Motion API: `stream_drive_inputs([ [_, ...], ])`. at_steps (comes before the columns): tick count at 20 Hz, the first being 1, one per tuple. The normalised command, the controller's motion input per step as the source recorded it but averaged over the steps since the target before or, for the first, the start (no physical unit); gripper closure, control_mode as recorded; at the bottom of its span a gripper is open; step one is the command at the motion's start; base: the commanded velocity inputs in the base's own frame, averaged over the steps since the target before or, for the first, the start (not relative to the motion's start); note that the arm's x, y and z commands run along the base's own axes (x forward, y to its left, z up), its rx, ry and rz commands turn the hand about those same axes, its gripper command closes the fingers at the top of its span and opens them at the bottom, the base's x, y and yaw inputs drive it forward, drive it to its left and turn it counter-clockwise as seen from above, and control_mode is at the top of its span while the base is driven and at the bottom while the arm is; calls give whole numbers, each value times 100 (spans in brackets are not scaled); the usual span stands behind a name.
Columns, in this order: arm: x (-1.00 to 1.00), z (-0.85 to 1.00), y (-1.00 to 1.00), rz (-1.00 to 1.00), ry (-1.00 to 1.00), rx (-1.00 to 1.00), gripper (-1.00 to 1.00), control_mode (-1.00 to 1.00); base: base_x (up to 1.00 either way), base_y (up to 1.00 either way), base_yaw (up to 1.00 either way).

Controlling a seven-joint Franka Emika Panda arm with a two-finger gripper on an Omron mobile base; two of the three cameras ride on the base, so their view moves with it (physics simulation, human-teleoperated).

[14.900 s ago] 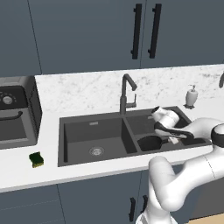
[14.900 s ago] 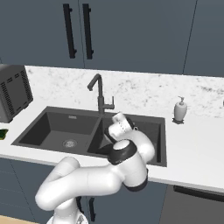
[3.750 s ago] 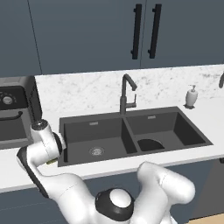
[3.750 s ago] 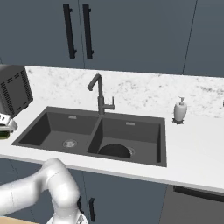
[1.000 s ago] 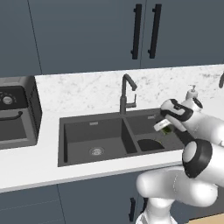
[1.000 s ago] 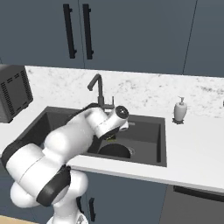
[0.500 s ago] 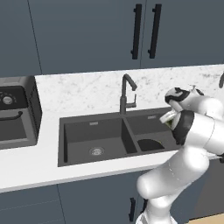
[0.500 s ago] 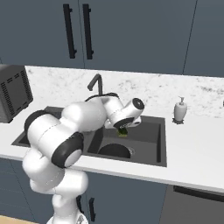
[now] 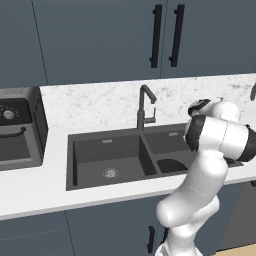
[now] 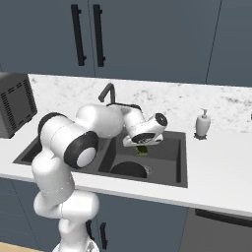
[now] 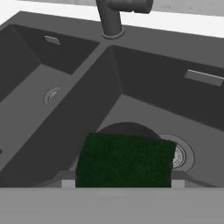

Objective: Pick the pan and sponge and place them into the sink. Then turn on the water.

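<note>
Sponge (image 11: pixel 124 159) pinched in our claw (image 10: pixel 142 146) above the sink (image 9: pixel 90 155), set in the white bench (image 9: pixel 35 190); pan (image 10: pixel 129 170) inside it.

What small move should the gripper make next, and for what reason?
Probably open and release. The gripper holds the sponge above the right basin of the sink, directly over the pan that already lies inside, so the sponge should drop in.
</note>
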Motion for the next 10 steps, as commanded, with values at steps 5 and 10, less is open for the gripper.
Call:
stream_drive_inputs([
  [5,21,-27,-19,0,8,0,100,-100,0,0,0],
  [10,13,-40,-16,0,13,0,100,-100,0,0,0],
])
